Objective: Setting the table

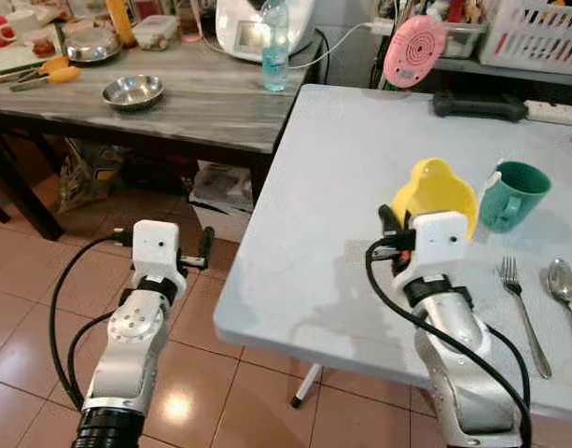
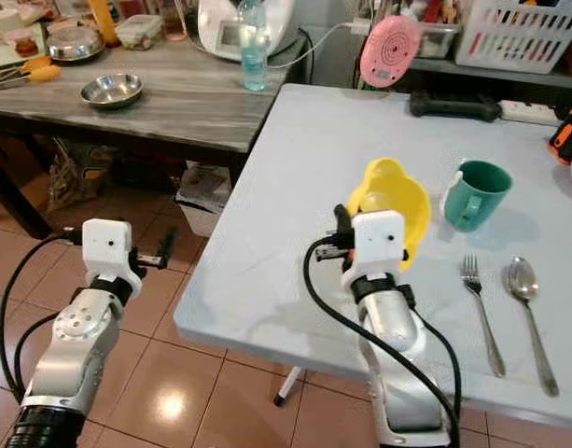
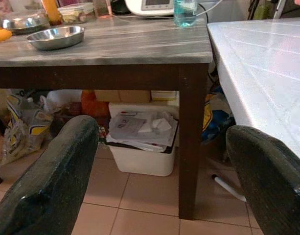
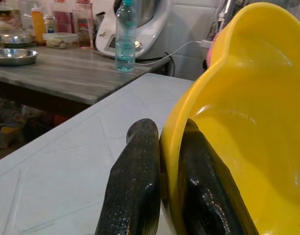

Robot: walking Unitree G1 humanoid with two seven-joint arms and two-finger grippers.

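My right gripper (image 4: 162, 171) is shut on the rim of a yellow bowl (image 1: 435, 194), one finger outside the rim and one inside, holding it tilted above the white table (image 1: 341, 187). A green mug (image 1: 511, 194) stands just right of the bowl. A fork (image 1: 522, 308) and a spoon (image 1: 565, 291) lie side by side on the table to the right of my arm. My left gripper (image 3: 159, 171) hangs open over the tiled floor, left of the white table, with nothing between its fingers (image 3: 52, 181).
A dark wooden table (image 1: 174, 103) at the back left carries a steel bowl (image 1: 133, 91), a water bottle (image 1: 275, 47) and an appliance. A white bin (image 3: 140, 142) sits under it. A pink round fan (image 1: 413, 49), a black handle (image 1: 477, 105) and a white basket (image 1: 537, 33) stand behind the white table.
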